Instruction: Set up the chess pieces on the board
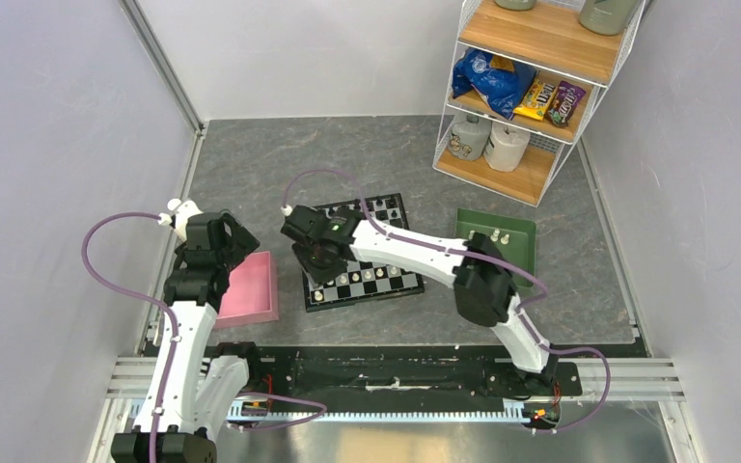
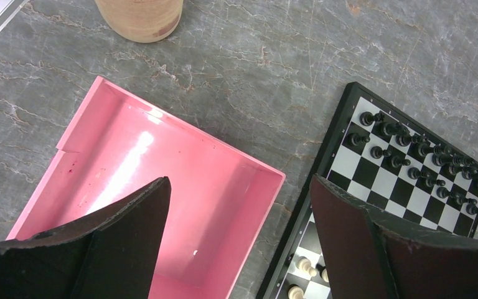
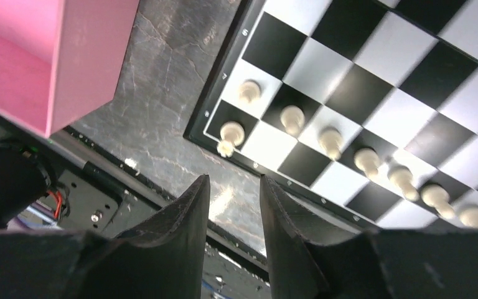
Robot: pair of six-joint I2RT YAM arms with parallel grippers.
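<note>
The board (image 1: 367, 298) lies mid-table. Black chess pieces (image 2: 411, 149) fill its far rows. White chess pieces (image 3: 331, 140) stand in a row along its near side, and one more white piece (image 3: 230, 132) is on the corner square. My right gripper (image 3: 234, 180) hovers over the board's near left corner (image 1: 314, 265), open by a narrow gap with nothing between its fingers. My left gripper (image 2: 239, 184) hangs wide open and empty over the pink tray (image 2: 162, 187), left of the board (image 2: 373, 180).
A green tray (image 1: 519, 253) right of the board holds a few white pieces (image 1: 498, 236). A wire shelf (image 1: 526, 77) with snacks and jars stands at the back right. A tan round object (image 2: 140, 15) sits beyond the pink tray (image 1: 251, 287). The black base rail (image 3: 99, 187) runs close below the board.
</note>
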